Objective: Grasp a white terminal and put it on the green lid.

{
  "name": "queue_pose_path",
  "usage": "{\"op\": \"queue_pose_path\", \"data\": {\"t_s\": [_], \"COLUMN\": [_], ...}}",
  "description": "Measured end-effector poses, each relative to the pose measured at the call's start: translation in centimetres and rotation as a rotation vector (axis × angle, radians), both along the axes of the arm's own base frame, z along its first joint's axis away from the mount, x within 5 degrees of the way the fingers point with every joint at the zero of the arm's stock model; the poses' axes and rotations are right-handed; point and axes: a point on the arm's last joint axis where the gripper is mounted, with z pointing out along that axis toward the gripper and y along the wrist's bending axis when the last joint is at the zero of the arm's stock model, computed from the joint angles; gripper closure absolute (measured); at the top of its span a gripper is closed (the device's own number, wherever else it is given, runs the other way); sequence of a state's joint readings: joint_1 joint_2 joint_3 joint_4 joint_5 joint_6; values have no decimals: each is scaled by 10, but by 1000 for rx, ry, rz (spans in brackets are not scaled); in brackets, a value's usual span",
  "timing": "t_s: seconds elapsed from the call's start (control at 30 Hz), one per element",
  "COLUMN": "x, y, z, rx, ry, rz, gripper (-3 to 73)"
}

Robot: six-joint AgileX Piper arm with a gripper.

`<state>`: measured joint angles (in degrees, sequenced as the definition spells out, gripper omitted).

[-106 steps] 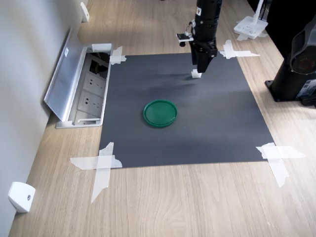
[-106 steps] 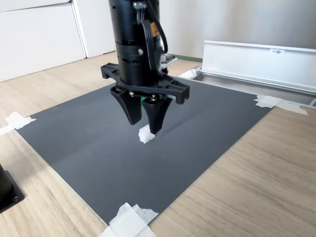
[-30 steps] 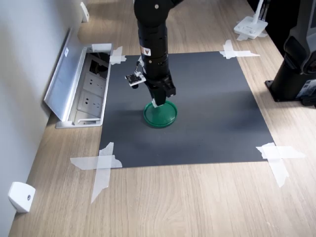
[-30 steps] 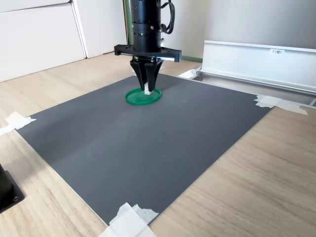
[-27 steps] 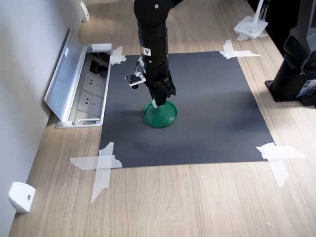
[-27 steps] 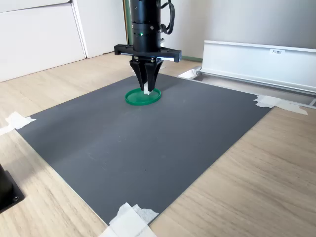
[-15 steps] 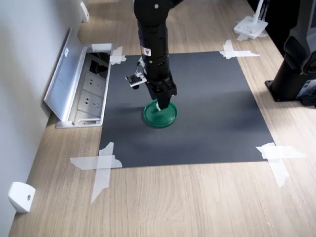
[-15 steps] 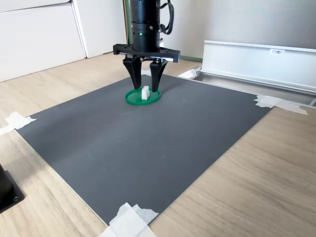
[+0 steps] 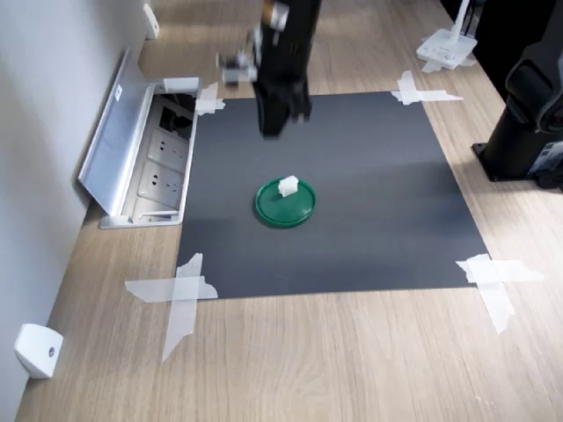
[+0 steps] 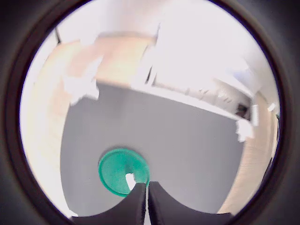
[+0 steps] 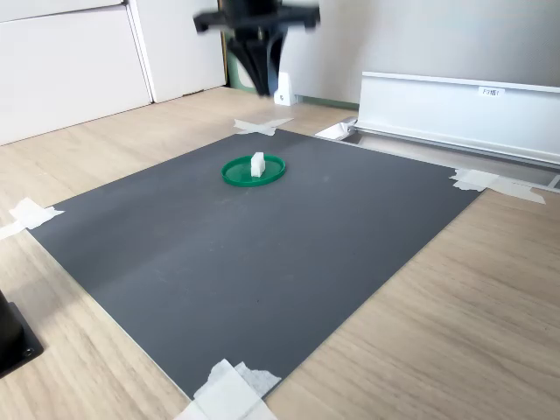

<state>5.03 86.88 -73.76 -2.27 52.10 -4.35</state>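
- First exterior view: the white terminal (image 9: 288, 185) sits on the green lid (image 9: 286, 205), mid-mat (image 9: 378, 220); the gripper (image 9: 274, 127) hangs above, blurred.
- Wrist view: fingers (image 10: 136, 204) pressed together, empty, near the lid's edge.
- Second exterior view: terminal upright on the lid, gripper raised clear.

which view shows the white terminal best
The second exterior view: the white terminal stands sharp on the green lid. The first exterior view shows it smaller, from above; the wrist view shows a blurred speck.
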Motion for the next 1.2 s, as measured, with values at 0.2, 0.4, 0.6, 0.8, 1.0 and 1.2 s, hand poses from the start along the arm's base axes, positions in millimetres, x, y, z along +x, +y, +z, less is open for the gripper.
{"op": "queue_pose_path", "data": {"t_s": [0.2, 0.4, 0.6, 0.8, 1.0, 1.2], "x": [-64, -139, -189, -214, -230, -240], "y": [-14, -35, -48, -42, -38, -32], "z": [41, 23, -13, -67, -106, -119], "rx": [-58, -119, -93, -8, 55, 103], "ry": [-322, -598, -808, -824, -831, -884], "rz": [-34, -59, -180, -217, -235, -196], "gripper": [700, 700, 700, 700, 700, 701]}}
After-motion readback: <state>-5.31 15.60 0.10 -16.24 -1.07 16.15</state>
